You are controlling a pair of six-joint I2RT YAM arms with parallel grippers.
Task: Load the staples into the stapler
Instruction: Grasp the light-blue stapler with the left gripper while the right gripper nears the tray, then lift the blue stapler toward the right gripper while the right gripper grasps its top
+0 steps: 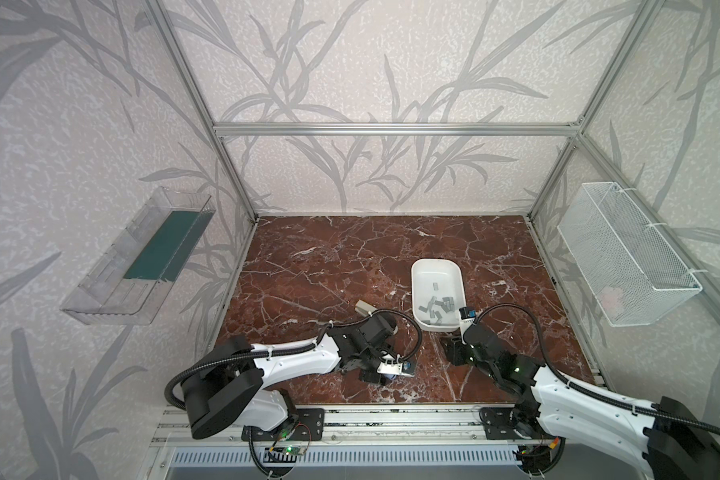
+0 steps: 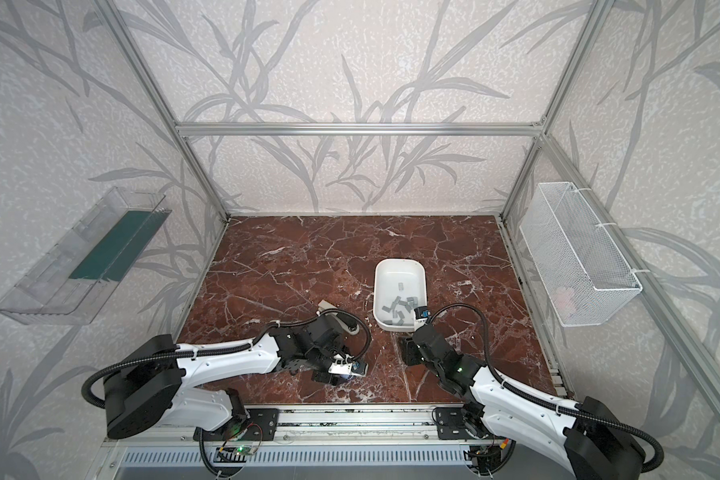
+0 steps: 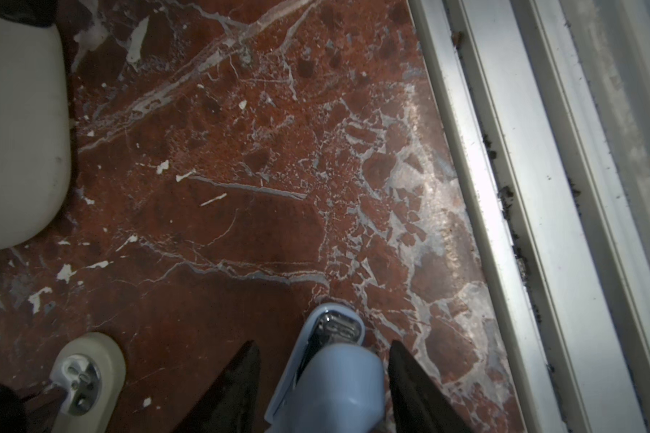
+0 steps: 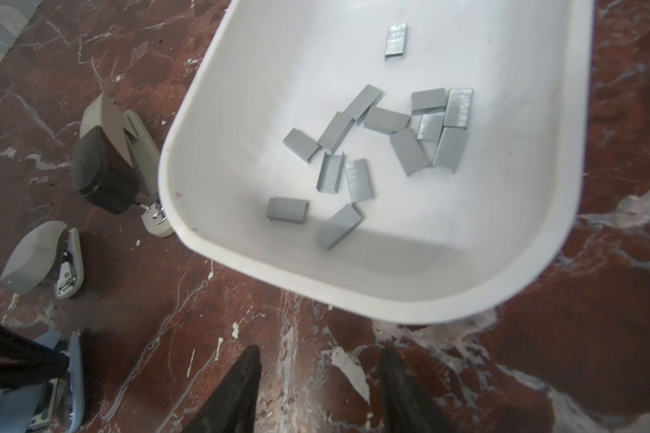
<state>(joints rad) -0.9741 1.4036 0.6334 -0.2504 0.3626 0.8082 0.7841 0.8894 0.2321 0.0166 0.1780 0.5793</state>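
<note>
Nearest, the left pincer [image 3: 321,375] stands spread astride the blue stapler [image 3: 338,382] — best to close squarely on it first. The right pincer [image 4: 319,378], spread and empty, hovers short of the white tray [image 4: 391,300]; inside lie the staples [image 4: 409,150] — aim for a lone strip.

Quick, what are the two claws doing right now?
Left gripper: jaws astride the blue stapler; grip cannot be told.
Right gripper: open, holding nothing.

staples [image 4: 409,152]: short grey strips, loose in white tub [image 4: 353,285] | stapler [image 3: 331,375]: light blue, between left hand [image 3: 323,346] fingers
</note>
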